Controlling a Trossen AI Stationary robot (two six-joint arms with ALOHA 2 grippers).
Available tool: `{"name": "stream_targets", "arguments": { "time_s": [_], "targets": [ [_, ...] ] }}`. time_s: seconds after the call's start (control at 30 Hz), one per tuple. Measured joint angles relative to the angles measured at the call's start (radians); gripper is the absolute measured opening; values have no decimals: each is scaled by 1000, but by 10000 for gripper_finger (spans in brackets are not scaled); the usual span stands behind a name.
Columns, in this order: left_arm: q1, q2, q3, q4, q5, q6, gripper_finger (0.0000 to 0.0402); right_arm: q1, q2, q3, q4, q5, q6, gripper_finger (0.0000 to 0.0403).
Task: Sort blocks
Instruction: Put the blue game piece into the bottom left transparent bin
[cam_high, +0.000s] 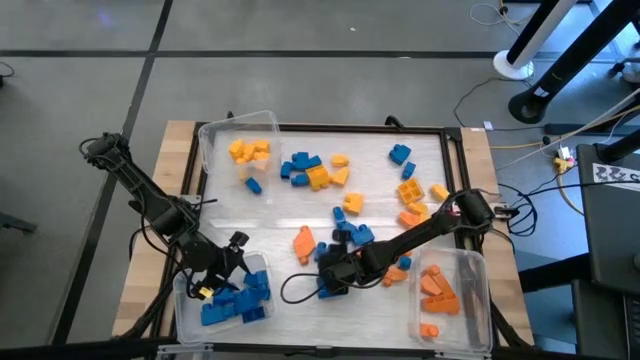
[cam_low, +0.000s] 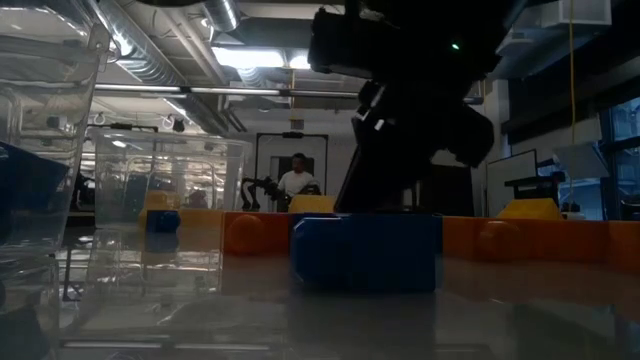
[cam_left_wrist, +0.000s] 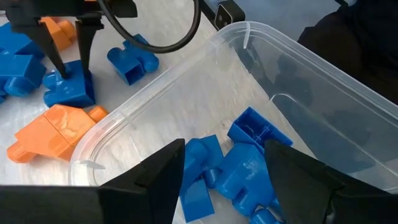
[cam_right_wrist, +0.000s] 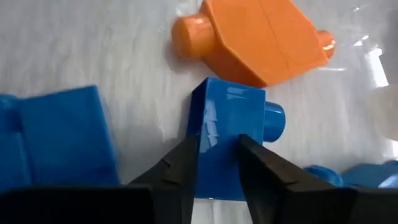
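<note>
Blue, orange and yellow blocks lie scattered over the white table top (cam_high: 300, 205). My right gripper (cam_high: 328, 272) (cam_right_wrist: 217, 152) is down at the near middle, shut on a blue block (cam_right_wrist: 227, 118) (cam_low: 365, 250) that rests on the table next to an orange block (cam_right_wrist: 261, 37) (cam_left_wrist: 50, 127). My left gripper (cam_high: 228, 275) (cam_left_wrist: 224, 149) hangs open above the clear bin (cam_high: 182, 312) at the near left. That bin holds several blue blocks (cam_left_wrist: 245, 162), and the gripper touches none of them. My right gripper pinches the blue block between its two fingers (cam_right_wrist: 186, 165) at the end nearest the wrist (cam_right_wrist: 217, 168), with blue showing in the narrow gap. The fingers slant down from the table's right side. The block sits flat on the table, a side stud (cam_right_wrist: 273, 118) pointing away from the hold.
A clear bin (cam_high: 480, 290) at the near right holds orange blocks. A third bin (cam_high: 215, 140) at the far left holds yellow ones. More blue blocks (cam_left_wrist: 130, 59) lie close around the right gripper. A black frame (cam_high: 450, 135) borders the table top.
</note>
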Motion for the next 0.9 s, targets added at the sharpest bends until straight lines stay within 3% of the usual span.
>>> {"name": "stream_targets", "arguments": {
  "time_s": [0.37, 0.9],
  "targets": [
    [0, 0, 0, 0, 0, 0, 210, -2, -1, -1, -133, 69, 0, 91],
    [0, 0, 0, 0, 0, 0, 210, -19, 0, -2, -134, 50, -1, 90]
  ]
}}
